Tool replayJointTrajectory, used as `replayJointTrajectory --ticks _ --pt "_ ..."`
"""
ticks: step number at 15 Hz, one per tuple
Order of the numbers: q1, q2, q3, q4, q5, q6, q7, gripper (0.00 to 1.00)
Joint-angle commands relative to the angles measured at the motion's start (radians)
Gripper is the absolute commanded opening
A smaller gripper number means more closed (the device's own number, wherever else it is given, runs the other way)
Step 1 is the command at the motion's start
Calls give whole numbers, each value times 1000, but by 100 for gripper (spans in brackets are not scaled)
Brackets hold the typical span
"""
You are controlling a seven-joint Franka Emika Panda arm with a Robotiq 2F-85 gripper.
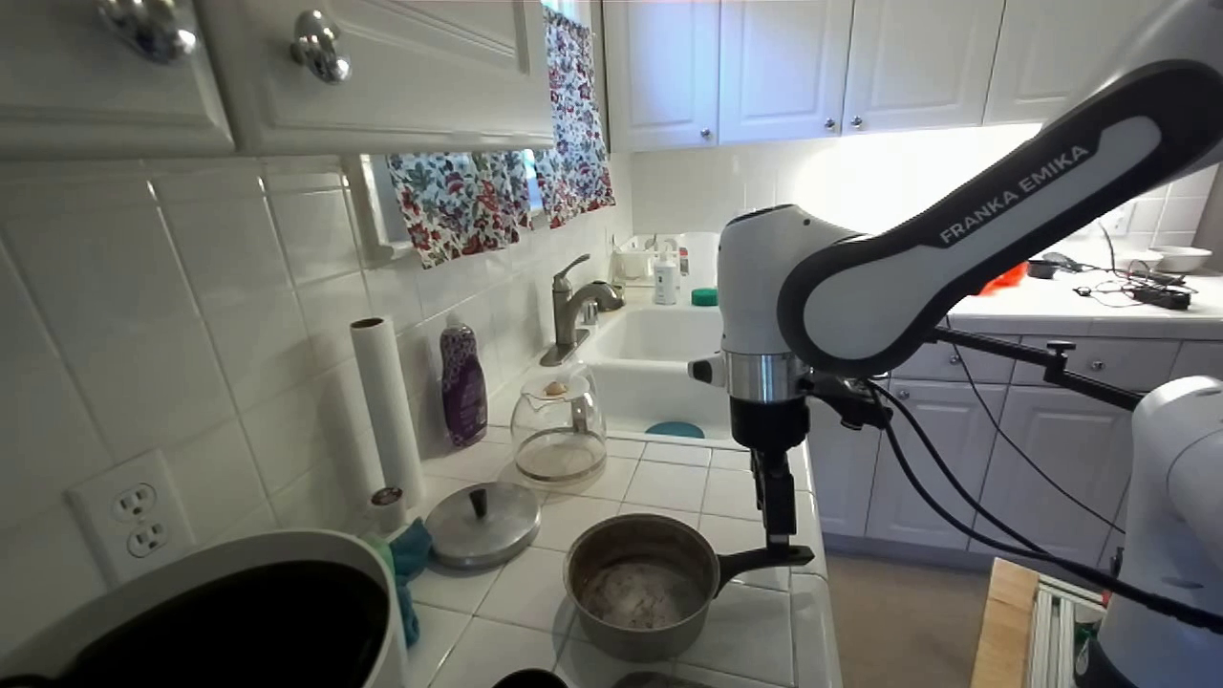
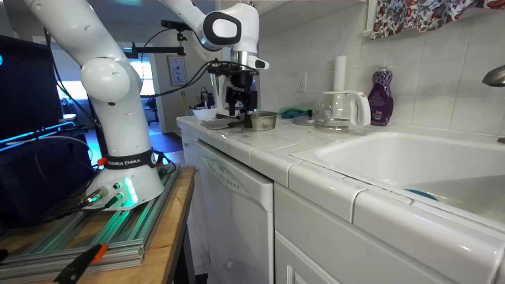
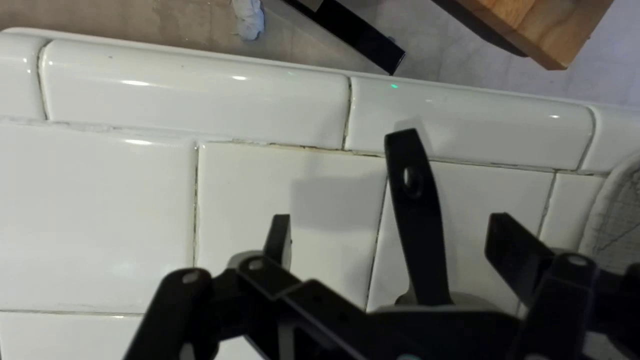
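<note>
Pot (image 1: 642, 588): on the worktop (image 1: 669, 483), handle (image 3: 420, 225) pointing out toward its edge.
Claw (image 3: 390, 222): spread wide astride the handle, a gap on either side.
Worktop: glossy white tile with dark joints.
Lid (image 1: 487, 535): near the pot, towards the wall (image 2: 438, 79), the carafe (image 1: 559, 459) close by.
Wall: white tile too, purple bottle (image 1: 463, 387) and white roll (image 1: 390, 420) standing near.
Sink (image 1: 659, 334): near the carafe, faucet (image 1: 570, 311) beside it.
Above: flowered curtain (image 1: 463, 201), white cabinets (image 1: 783, 76).

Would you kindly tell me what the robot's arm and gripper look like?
The arm is white and rounded, with dark trim, FRANKA EMIKA lettering, a silver ring near the gripper, green lights on its base and black cables alongside. The gripper is black, with two angular, jointed fingers.
</note>
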Motion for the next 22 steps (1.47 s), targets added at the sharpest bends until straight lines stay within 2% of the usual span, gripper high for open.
replayJointTrajectory --ticks 1,6,7,22 --pt "4 69 -5 58 -34 -30 -73 100" --pt "35 128 15 86 19 -2 -108 100" --pt "19 92 15 57 0 -2 -84 100" --pt "32 179 55 112 -22 -17 -87 100"
